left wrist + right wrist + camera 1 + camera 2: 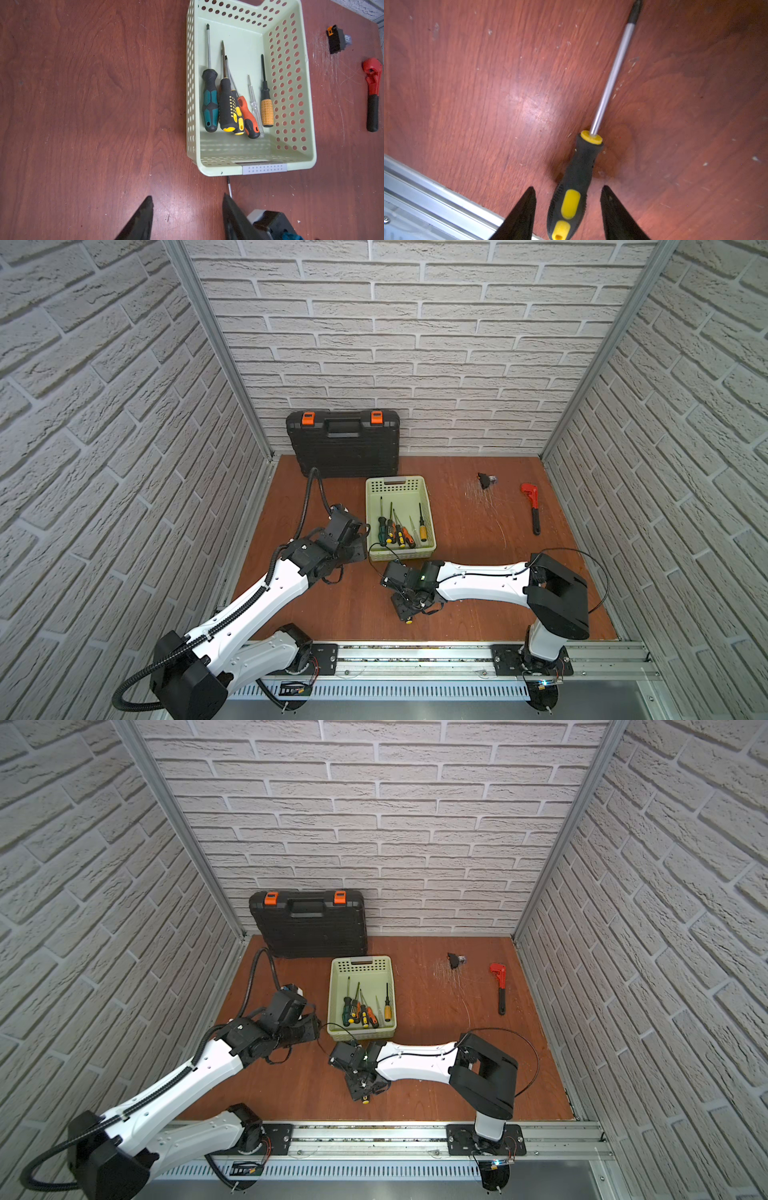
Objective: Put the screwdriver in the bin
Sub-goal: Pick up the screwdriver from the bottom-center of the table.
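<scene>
Bin: six screwdrivers; table: one screwdriver.

Black toolcase upright, red wrench lying flat.

Bin pale green, walls dotted with round holes. Screwdriver handle black, yellow inserts, silver shaft. Table red-brown wood grain. Toolcase black, orange latches. Wrench red, black grip.
</scene>
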